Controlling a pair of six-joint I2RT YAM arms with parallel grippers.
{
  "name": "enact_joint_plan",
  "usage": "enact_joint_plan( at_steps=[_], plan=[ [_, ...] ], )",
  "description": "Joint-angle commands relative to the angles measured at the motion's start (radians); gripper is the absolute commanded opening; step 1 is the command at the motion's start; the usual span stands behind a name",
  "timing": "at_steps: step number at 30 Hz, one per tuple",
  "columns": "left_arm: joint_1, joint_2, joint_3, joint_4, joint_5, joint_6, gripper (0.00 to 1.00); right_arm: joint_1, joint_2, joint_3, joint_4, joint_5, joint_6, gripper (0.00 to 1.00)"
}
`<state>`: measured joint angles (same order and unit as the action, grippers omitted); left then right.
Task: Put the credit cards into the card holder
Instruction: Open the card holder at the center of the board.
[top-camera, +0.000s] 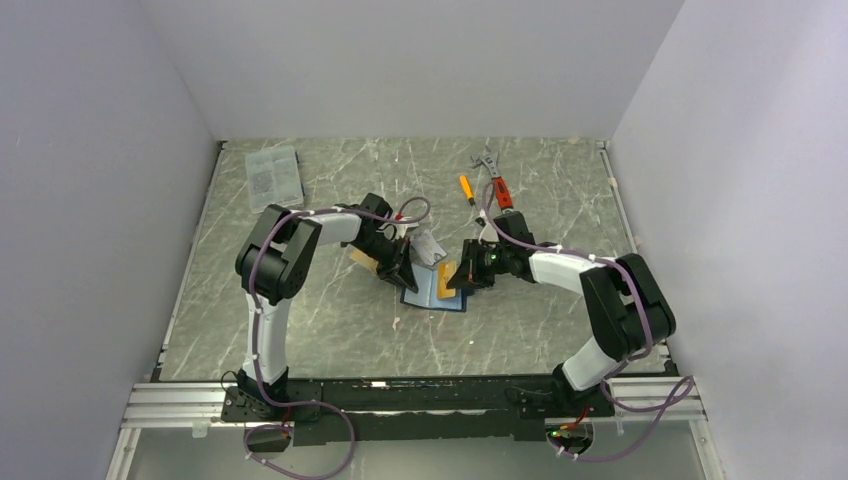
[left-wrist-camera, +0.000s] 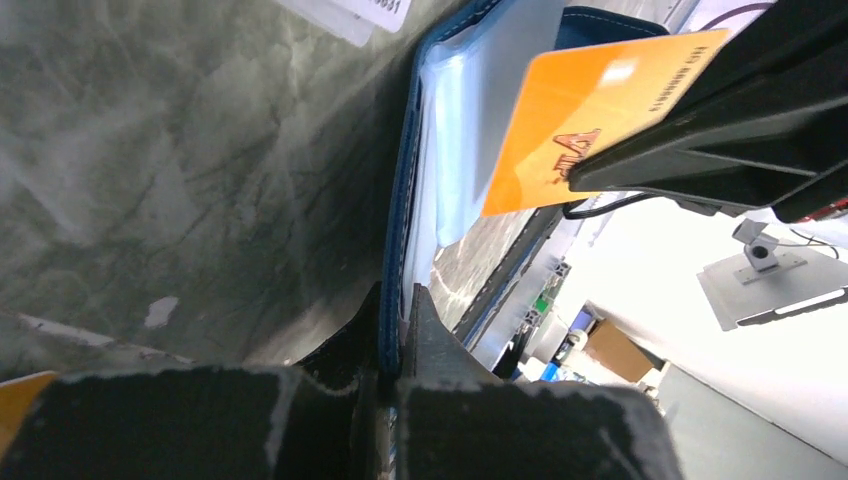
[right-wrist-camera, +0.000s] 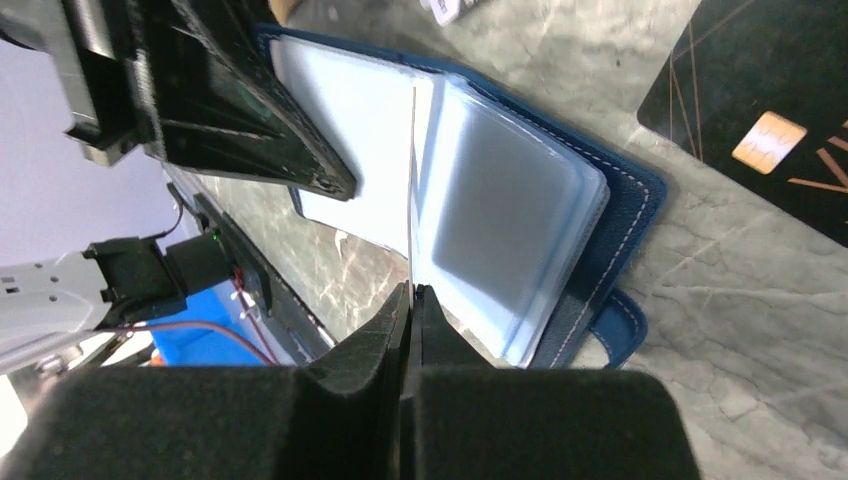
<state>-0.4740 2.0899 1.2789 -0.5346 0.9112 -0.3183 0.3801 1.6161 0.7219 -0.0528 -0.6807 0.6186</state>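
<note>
Nearest the lens in the left wrist view, the left pincer (left-wrist-camera: 396, 318) is shut tight on the dark blue cover edge of the holder (left-wrist-camera: 395, 215), at bottom centre of the frame. The grip looks meant to pin the open holder to the desk (left-wrist-camera: 150, 170) and hold its pages spread while a card goes in. The holder lies open at mid-frame in the top view, between the two arms, with its pale clear sleeves (left-wrist-camera: 470, 130) facing up. Its cover edge runs from the pincer at the bottom toward the top centre of the left wrist view.

The right pincer (right-wrist-camera: 411, 300) is closed flat on an orange card (left-wrist-camera: 585, 115), gripping one long side. In the left wrist view the card hangs at upper right, above the sleeves and not visibly touching them. Its long axis slants from upper right down to lower left, with the free long edge leading toward the sleeves. From the right wrist it shows only as a thin line rising from the fingertips at bottom centre toward the gap between two sleeves. It seems lined up edge-first for a pocket; whether that edge has entered cannot be told.

A black card (right-wrist-camera: 770, 100) lies flat on the desk at upper right of that view, just beside the holder, apparently waiting its turn. The insertion appears about to begin, not done.
</note>
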Motion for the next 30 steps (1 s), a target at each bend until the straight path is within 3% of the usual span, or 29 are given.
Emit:
enact_joint_plan(
  at_steps=[1, 7, 13, 19, 21, 24, 30],
  plan=[
    [0.004, -0.068, -0.013, 0.113, 0.055, -0.094, 0.0, 0.005, -0.094, 0.045, 0.03, 0.099, 0.024, 0.0],
    [0.015, -0.094, -0.08, 0.186, 0.011, -0.173, 0.0, 0.051, -0.034, 0.077, 0.114, 0.157, 0.071, 0.0],
    [0.015, -0.087, -0.107, 0.187, -0.026, -0.159, 0.03, 0.121, 0.03, 0.052, 0.194, 0.228, 0.12, 0.0],
    [0.028, -0.142, -0.127, 0.153, -0.083, -0.114, 0.6, 0.141, 0.068, 0.042, 0.2, 0.227, 0.118, 0.0],
    [0.053, -0.157, -0.132, 0.158, -0.085, -0.109, 0.66, 0.142, 0.079, 0.044, 0.183, 0.223, 0.104, 0.0],
    [0.087, -0.147, -0.121, 0.152, -0.08, -0.099, 0.62, 0.141, 0.085, 0.039, 0.166, 0.214, 0.087, 0.0],
    [0.1, -0.087, -0.099, 0.145, -0.082, -0.07, 0.31, 0.123, 0.049, 0.002, 0.168, 0.19, 0.07, 0.0]
  ],
)
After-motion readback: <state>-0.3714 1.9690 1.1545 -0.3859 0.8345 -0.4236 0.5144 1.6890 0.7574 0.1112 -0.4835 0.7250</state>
